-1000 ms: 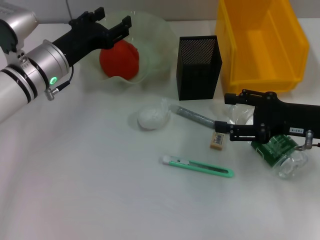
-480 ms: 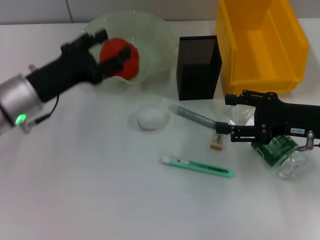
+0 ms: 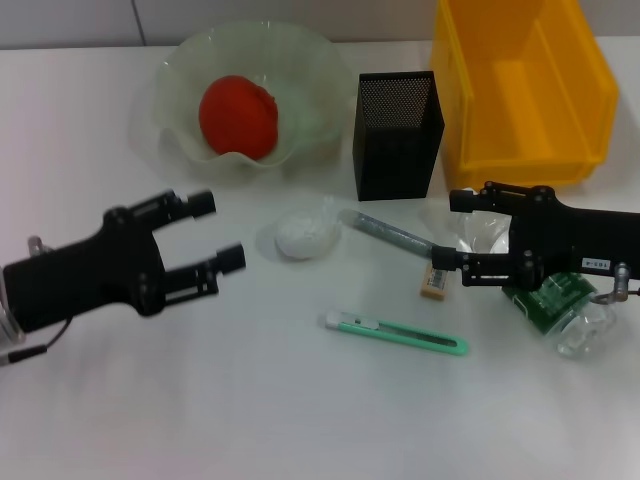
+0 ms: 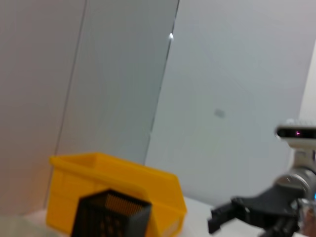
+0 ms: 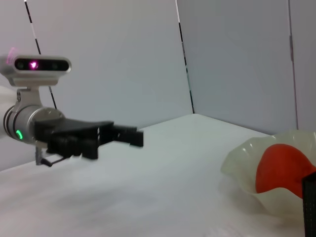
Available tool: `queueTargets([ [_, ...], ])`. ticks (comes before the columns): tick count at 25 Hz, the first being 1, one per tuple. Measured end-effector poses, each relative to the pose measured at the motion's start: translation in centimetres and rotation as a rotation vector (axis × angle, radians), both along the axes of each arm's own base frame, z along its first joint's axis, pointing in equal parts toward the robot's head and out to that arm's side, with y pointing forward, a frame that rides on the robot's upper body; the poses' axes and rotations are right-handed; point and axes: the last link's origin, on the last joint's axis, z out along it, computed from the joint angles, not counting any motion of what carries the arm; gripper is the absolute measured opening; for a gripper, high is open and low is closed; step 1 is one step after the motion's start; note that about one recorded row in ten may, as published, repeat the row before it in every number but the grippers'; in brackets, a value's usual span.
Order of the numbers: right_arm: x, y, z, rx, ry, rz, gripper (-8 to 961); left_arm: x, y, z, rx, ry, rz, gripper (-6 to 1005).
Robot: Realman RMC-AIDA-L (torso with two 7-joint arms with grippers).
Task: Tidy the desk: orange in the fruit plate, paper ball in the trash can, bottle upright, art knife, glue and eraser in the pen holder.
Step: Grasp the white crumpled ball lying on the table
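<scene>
The orange [image 3: 238, 115] lies in the pale green fruit plate [image 3: 175, 75], also seen in the right wrist view as orange [image 5: 284, 167] and plate [image 5: 239, 163]. My left gripper [image 3: 217, 232] is open and holds nothing, well above the table at the front left, left of the white paper ball [image 3: 300, 233]. The glue stick [image 3: 390, 232], eraser [image 3: 435, 281] and green art knife [image 3: 395, 334] lie loose near the middle. My right gripper [image 3: 448, 228] is open, its fingers in the air above the clear bottle [image 3: 565, 305], which lies on its side. The black mesh pen holder [image 3: 398, 120] stands behind.
A yellow bin [image 3: 520, 80] stands at the back right beside the pen holder; the left wrist view shows this bin [image 4: 113, 180], the pen holder [image 4: 108, 215] and the right gripper [image 4: 247, 215]. In the right wrist view the left gripper [image 5: 133, 136] hovers over white table.
My left gripper has pulled back from the fruit plate toward the front left, leaving the orange in the plate. The right arm has not moved.
</scene>
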Motion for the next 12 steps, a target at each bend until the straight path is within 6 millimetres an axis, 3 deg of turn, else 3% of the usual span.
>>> queueTargets([
  [12, 0.01, -0.01, 0.05, 0.0, 0.0, 0.001, 778, -0.18, -0.44, -0.76, -0.04, 0.037, -0.014, 788],
])
